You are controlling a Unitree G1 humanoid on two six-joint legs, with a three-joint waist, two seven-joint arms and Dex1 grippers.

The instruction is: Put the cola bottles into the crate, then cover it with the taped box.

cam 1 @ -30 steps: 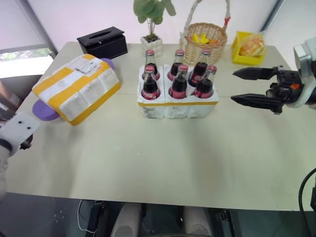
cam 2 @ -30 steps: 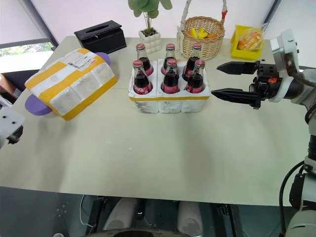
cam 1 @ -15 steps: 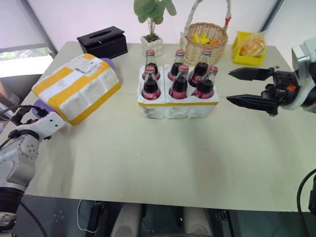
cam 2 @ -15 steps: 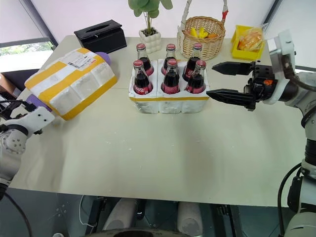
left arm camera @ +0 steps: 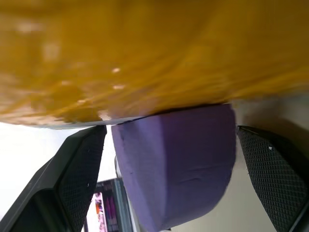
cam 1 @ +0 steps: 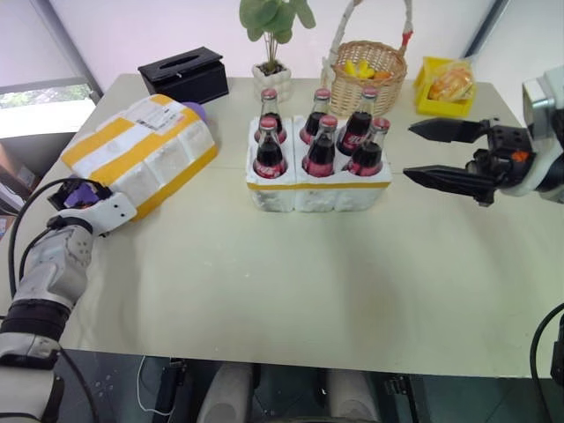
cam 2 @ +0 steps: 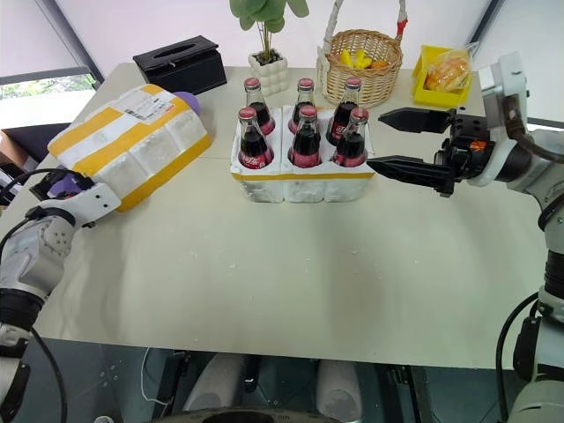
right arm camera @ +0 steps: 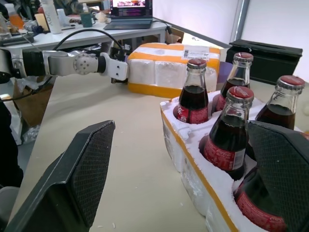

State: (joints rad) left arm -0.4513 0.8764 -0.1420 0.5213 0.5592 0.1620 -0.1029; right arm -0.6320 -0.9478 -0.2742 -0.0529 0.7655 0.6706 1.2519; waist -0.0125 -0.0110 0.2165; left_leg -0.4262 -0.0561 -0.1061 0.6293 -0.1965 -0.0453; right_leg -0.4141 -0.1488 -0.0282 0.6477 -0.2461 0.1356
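Left gripper, jaws wide and holding nothing, reaches the near corner of the yellow-taped white styrofoam box. Head view: six red-capped cola bottles stand in the white styrofoam crate; the right gripper hangs spread just beside it. Left wrist view: a purple disc sits between the fingers, under the box.

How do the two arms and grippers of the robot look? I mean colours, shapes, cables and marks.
The left arm is silver-grey and rounded, with a black band lower down and a thin black cable looping beside it. Its white wrist block leads to the left gripper. The right gripper has two long, tapered black fingers, cross-hatched on the inner pads, on a black mount with an orange spot and a white housing.
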